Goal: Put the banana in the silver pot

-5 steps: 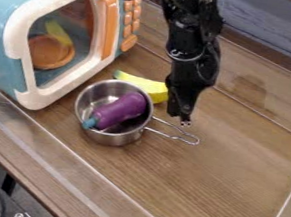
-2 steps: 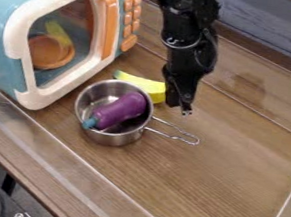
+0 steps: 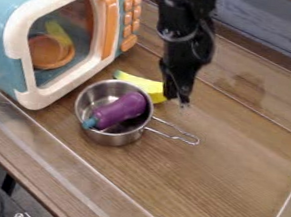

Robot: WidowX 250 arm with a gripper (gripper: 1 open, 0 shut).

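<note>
Your gripper (image 3: 178, 98) hangs tip-down just above the worktop (image 3: 234, 173), its jaws clenched with nothing visibly between them. You can see the banana (image 3: 143, 85) lying flat on the worktop right behind the silver pot (image 3: 112, 115), between the pot and the toy microwave (image 3: 51, 28), with the arm's tip right beside its nearer end. The pot sits in front of the microwave, its wire handle (image 3: 176, 137) pointing right, and a purple eggplant (image 3: 117, 110) fills it. Through the microwave's window you can make out some yellow-orange food (image 3: 52, 48)
</note>
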